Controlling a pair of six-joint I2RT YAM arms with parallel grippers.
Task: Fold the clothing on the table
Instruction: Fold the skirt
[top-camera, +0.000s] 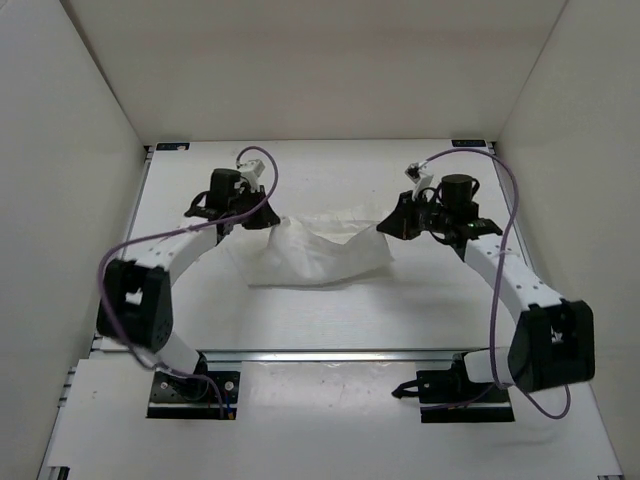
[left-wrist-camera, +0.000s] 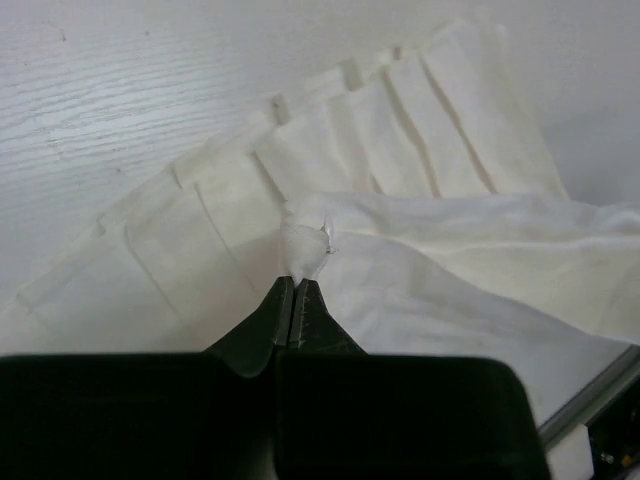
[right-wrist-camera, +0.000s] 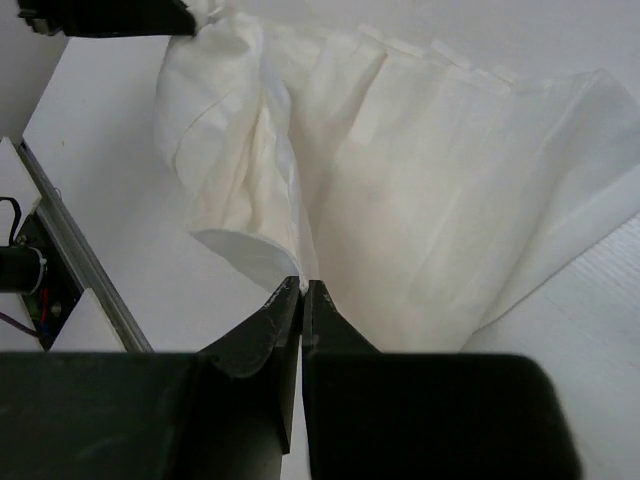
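- Now, the biggest thing first: the table is matte white with a silver rail along its near edge. Its sides run into the white walls and are hard to tell from them.
- Mid-table, between the two arms, sits the clothing. It's white on white, so its outline is tough to trace from overhead. Both upper corners are raised off the surface and the middle sags between them.
- Left gripper: jaws pressed together, with a small bunch of the cloth pinched at the tips. How much fabric sits inside is hidden.
- Right gripper: jaws together as well, nipping a hem edge. From overhead the fingertips are seen meeting the cloth.
- Pleats show clearly only in the left wrist view, lying flat beyond the pinched bunch.
- Purple cables loop over each arm.
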